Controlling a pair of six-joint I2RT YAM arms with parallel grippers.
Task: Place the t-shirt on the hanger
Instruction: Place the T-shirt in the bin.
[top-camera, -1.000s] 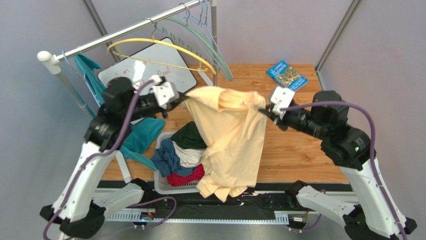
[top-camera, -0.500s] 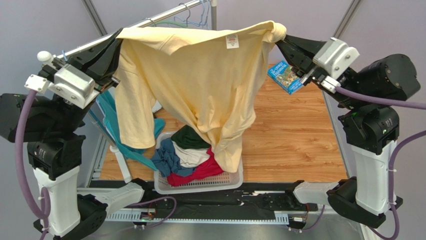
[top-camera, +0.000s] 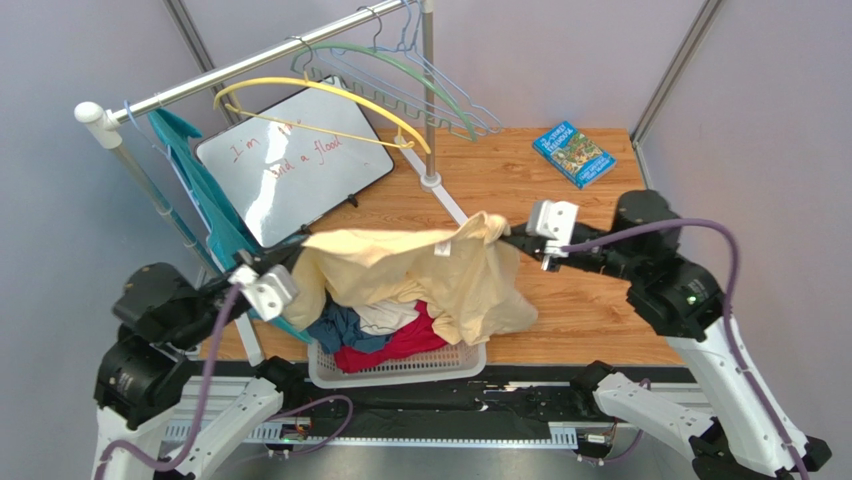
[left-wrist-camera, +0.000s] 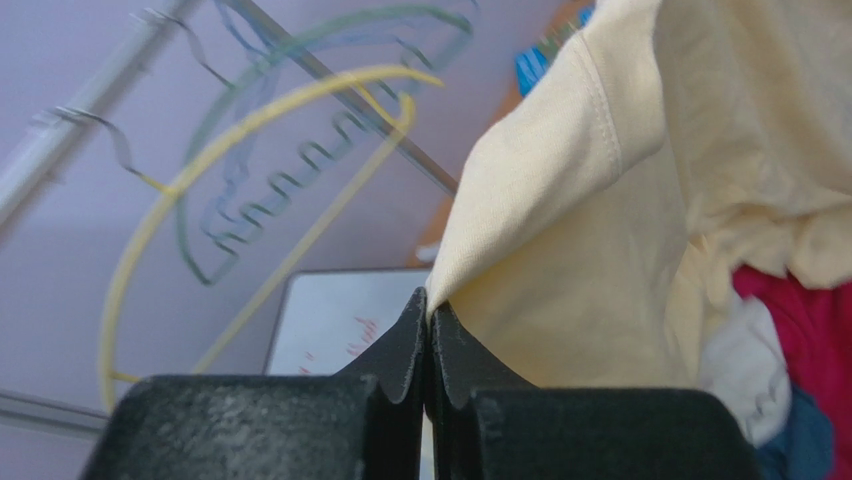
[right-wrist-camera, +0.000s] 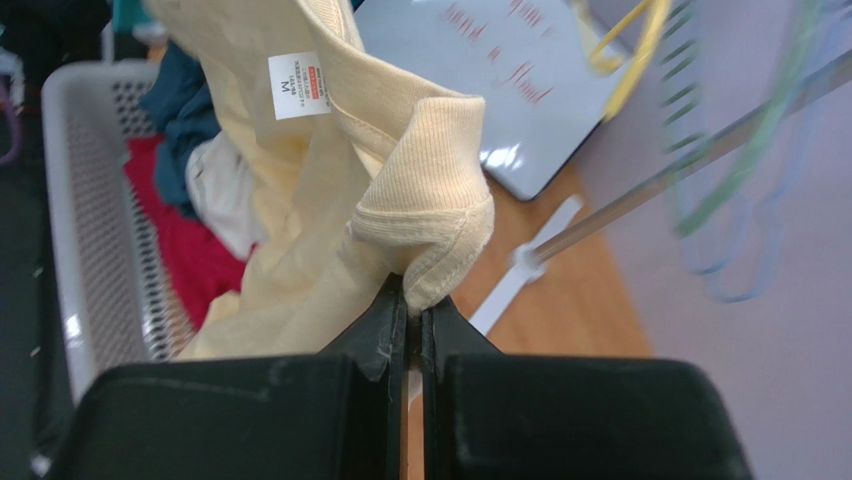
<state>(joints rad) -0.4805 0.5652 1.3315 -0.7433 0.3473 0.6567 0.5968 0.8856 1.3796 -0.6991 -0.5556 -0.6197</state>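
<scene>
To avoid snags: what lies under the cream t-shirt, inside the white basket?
Under the t-shirt, the basket shows a red garment, a white garment and a blue garment. The t-shirt covers the basket's rear, so nothing can be told there.

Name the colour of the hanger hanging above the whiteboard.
Bright yellow; the hanger shows best in the top external view.

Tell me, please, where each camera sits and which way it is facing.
Top external: above and behind the bases, looking down on the table, basket and clothes rail; the left arm and right arm show.
Left wrist: on the left arm, looking roughly level past the left gripper, shut on the t-shirt, toward the hanger.
Right wrist: on the right arm, looking past the right gripper, shut on the shirt's ribbed neck, toward the whiteboard.
Shared: both wrist views show the t-shirt, hanger and whiteboard.
</scene>
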